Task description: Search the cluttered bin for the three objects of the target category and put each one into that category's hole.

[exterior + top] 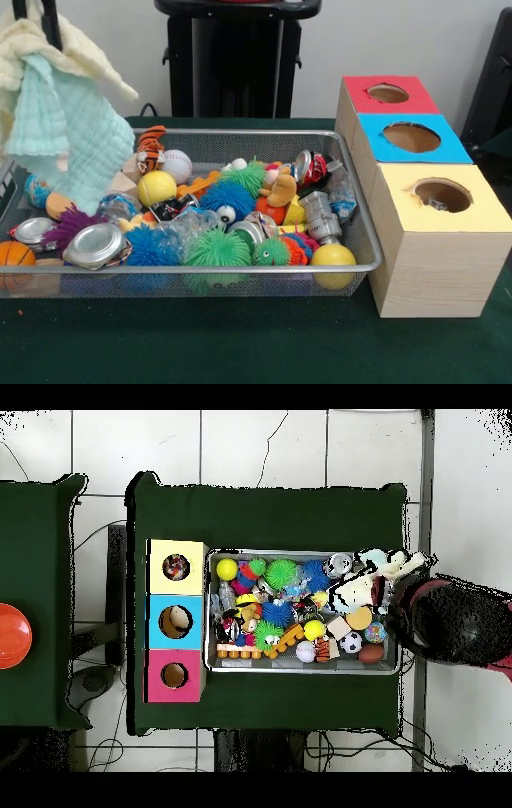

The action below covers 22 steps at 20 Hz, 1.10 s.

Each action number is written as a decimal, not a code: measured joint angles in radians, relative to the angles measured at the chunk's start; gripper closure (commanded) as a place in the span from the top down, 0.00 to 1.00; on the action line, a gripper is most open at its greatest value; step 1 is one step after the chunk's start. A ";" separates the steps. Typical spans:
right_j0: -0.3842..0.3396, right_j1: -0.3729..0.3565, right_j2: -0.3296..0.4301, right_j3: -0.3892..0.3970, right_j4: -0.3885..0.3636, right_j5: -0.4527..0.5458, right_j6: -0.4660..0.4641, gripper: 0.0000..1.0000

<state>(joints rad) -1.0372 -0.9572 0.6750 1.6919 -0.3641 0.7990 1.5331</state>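
The wire mesh bin [240,268] is full of toys; it also shows in the overhead view [300,669]. My gripper [36,20] is at the top left, above the bin's left end. It is shut on a cream cloth [76,52] and a mint cloth [76,136], which hang down from it. In the overhead view my arm [450,622] covers the bin's right end, and the pale cloths [385,566] show beside it. No speckled limp piece shows clearly in the bin. The yellow-topped box's hole [442,194] has something small lying inside it [176,567].
The blue-topped box [412,138] and the red-topped box [388,94] stand behind the yellow one, right of the bin. The bin holds a green spiky ball [216,248], blue spiky balls, yellow balls, a baseball [176,166], cans and a small basketball [14,254].
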 measured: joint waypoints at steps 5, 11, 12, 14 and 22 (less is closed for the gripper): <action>-0.015 -0.009 0.020 -0.002 -0.001 0.000 -0.010 0.00; -0.016 -0.024 0.040 -0.002 -0.004 0.000 -0.010 0.00; -0.015 -0.028 0.042 -0.002 -0.004 0.000 -0.010 0.00; -0.013 -0.037 0.047 -0.002 -0.004 0.000 -0.010 0.00; -0.001 -0.070 0.048 -0.001 -0.007 0.000 -0.010 0.00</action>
<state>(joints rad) -1.0386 -1.0272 0.7227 1.6908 -0.3713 0.7992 1.5232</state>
